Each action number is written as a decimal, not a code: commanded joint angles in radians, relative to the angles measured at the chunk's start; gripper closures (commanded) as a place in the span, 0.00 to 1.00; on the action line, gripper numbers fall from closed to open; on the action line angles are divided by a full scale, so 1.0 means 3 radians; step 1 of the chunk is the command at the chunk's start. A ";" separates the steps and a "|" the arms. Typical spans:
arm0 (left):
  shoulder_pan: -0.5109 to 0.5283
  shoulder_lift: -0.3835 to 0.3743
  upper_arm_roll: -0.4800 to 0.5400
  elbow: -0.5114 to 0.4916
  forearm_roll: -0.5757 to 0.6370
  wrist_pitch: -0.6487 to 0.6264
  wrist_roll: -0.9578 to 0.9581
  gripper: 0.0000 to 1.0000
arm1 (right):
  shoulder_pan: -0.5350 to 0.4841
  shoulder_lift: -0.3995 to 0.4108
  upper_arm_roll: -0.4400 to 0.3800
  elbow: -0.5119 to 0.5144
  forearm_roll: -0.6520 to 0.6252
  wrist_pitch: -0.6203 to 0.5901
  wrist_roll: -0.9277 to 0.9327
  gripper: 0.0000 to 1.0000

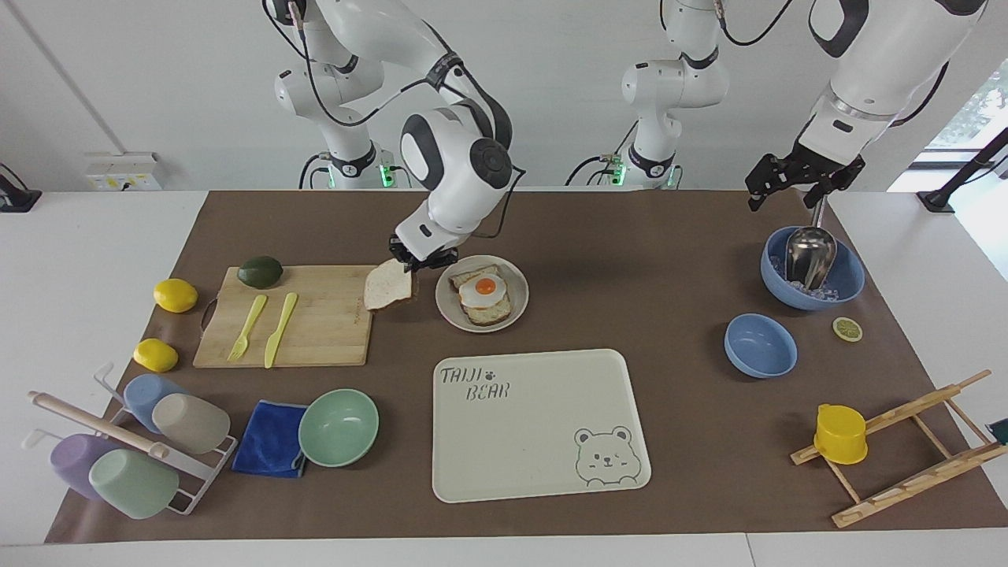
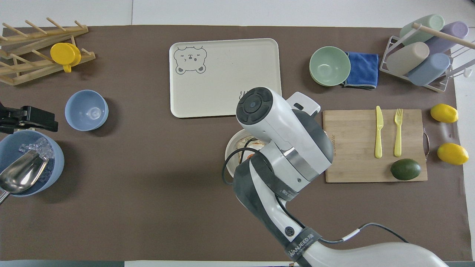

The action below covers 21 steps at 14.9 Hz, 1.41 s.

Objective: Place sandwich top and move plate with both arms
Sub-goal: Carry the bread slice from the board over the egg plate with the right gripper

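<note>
My right gripper (image 1: 423, 260) is shut on one edge of the sandwich top (image 1: 388, 286). It holds the speckled brown-crusted slice tilted in the air over the end of the cutting board (image 1: 315, 331) that lies beside the plate (image 1: 520, 298). The grey-beige plate carries a toast slice with a fried egg (image 1: 484, 293). In the overhead view the right arm covers the bread and most of the plate (image 2: 227, 149). My left gripper (image 1: 783, 197) waits, open and empty, in the air over the blue bowl with the metal scoop (image 1: 811, 256); it also shows in the overhead view (image 2: 37, 120).
The cream bear tray (image 1: 539, 425) lies farther from the robots than the plate. A yellow knife (image 1: 279, 329), fork (image 1: 247, 327) and avocado (image 1: 260, 272) are on the board. A mint bowl (image 1: 339, 427), blue cloth, cup rack, two lemons, a small blue bowl (image 1: 760, 345) and a wooden rack stand around.
</note>
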 commanded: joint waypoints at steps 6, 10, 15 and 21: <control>0.0005 -0.0078 -0.0011 -0.0086 -0.0028 0.0039 0.0007 0.00 | 0.0353 0.0316 0.0044 0.0369 0.0244 0.0279 0.0196 1.00; -0.0016 -0.0078 -0.0017 -0.0086 -0.0028 0.0039 0.0002 0.00 | 0.0404 0.0290 0.0080 0.0154 0.0255 0.0540 0.0340 1.00; -0.0011 -0.0078 -0.0011 -0.0086 -0.0028 0.0044 0.0007 0.00 | 0.0409 0.0198 0.0116 -0.0097 0.0337 0.0787 0.0478 1.00; 0.0020 -0.0078 -0.0011 -0.0086 -0.0028 0.0044 0.0002 0.00 | 0.0475 0.0081 0.0182 -0.0470 0.0337 0.1067 0.0611 1.00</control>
